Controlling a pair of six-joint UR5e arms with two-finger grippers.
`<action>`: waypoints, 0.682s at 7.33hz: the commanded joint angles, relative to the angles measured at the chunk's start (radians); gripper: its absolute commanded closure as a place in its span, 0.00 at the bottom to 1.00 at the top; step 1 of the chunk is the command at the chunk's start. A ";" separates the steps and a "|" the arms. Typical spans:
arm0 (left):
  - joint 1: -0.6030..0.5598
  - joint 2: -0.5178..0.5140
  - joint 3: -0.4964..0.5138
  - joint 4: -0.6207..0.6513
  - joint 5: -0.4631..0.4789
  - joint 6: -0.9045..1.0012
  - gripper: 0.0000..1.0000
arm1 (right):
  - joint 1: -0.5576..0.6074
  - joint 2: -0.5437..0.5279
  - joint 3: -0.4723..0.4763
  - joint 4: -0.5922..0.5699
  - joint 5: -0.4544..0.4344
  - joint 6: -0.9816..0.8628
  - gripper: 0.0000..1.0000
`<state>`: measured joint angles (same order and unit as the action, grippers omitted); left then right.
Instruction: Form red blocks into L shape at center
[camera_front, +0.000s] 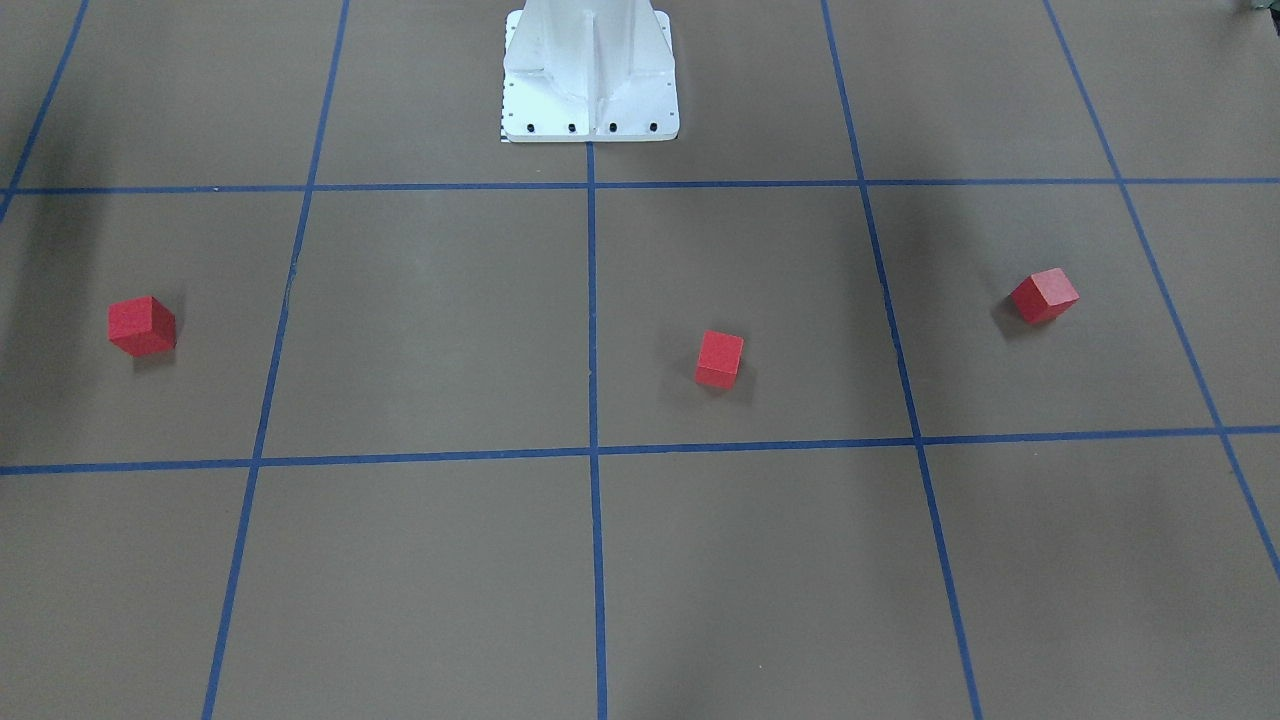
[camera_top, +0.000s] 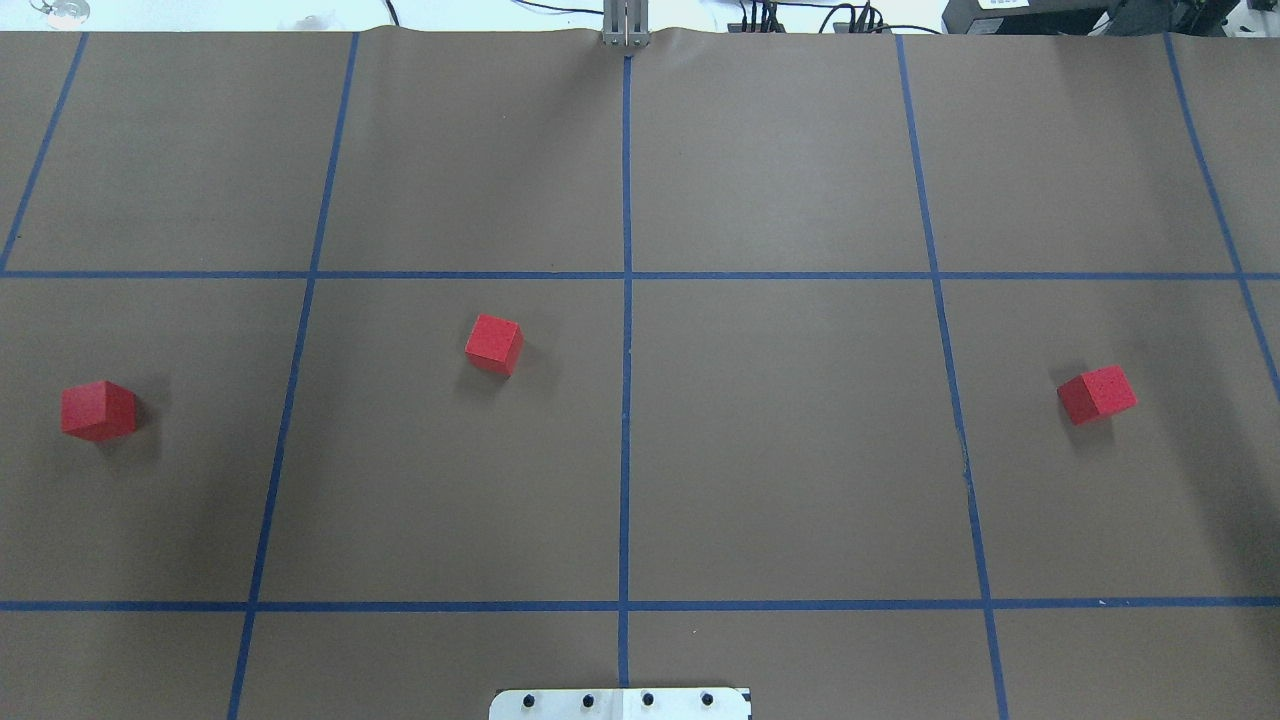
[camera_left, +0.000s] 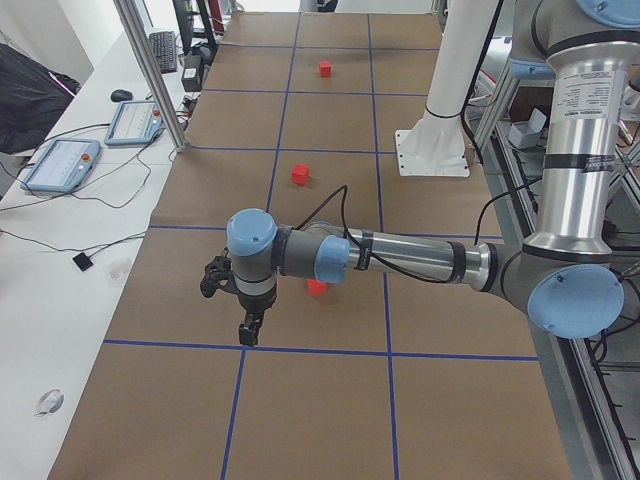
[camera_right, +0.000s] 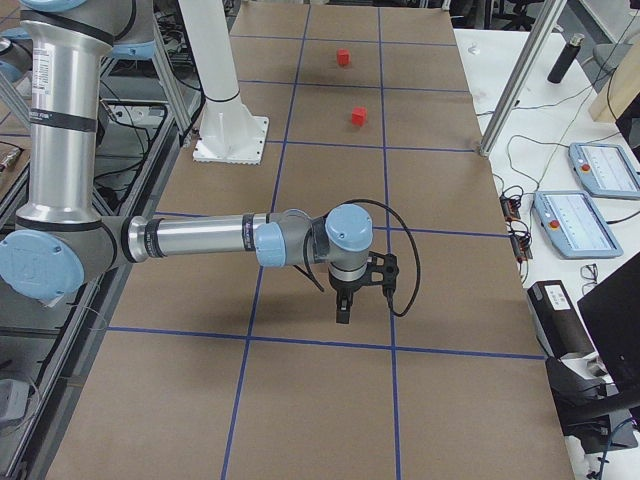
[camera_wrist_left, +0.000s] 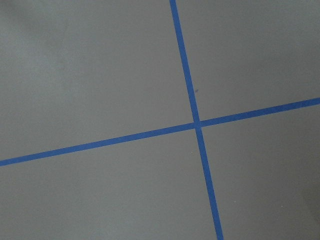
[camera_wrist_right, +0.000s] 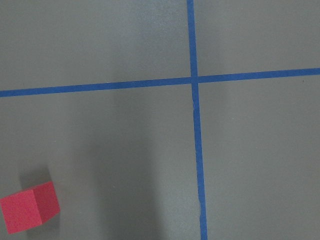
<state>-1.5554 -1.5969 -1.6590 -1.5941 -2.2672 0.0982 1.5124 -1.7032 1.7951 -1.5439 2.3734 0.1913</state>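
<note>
Left pincer (camera_left: 247, 336): showing only in the side view, it is pointing down over the brown surface (camera_top: 800, 450) near a tape line; its fingers are wide apart. Right pincer (camera_right: 343, 316): likewise showing only in a side view, it is pointing down near a tape line, its fingers wide apart. Neither is touching a block. Red blocks, three, are all lying apart from one another on the brown surface. Middle block (camera_top: 494, 344) is sitting in the grid square just on the robot's left of the middle tape line (camera_top: 626, 450), on the robot's side of the centre crossing (camera_top: 627, 275), near it but touching no tape. Left block (camera_top: 98, 411) is sitting well out on the robot's left, past the next tape line, turned a little against the grid. Right block (camera_top: 1097, 394) is sitting well out on the robot's right, past the tape line on that side, also turned at an angle. The right wrist camera is catching a red cube at its lower left corner, with a tape crossing above it. The left wrist camera is showing only a tape crossing on bare brown surface. White base plate (camera_top: 620, 704) is lying at the near edge, on the middle line.
</note>
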 joint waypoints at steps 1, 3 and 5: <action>0.000 0.000 0.005 -0.001 -0.005 0.008 0.00 | 0.000 -0.001 -0.006 0.001 0.000 -0.030 0.01; 0.000 0.002 0.015 -0.001 -0.005 0.000 0.00 | 0.002 -0.001 -0.005 0.002 0.004 -0.029 0.01; 0.000 0.002 0.015 0.000 -0.006 -0.002 0.00 | 0.002 0.001 -0.002 0.008 0.000 -0.027 0.01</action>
<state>-1.5555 -1.5962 -1.6439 -1.5942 -2.2722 0.0978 1.5139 -1.7041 1.7919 -1.5392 2.3771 0.1630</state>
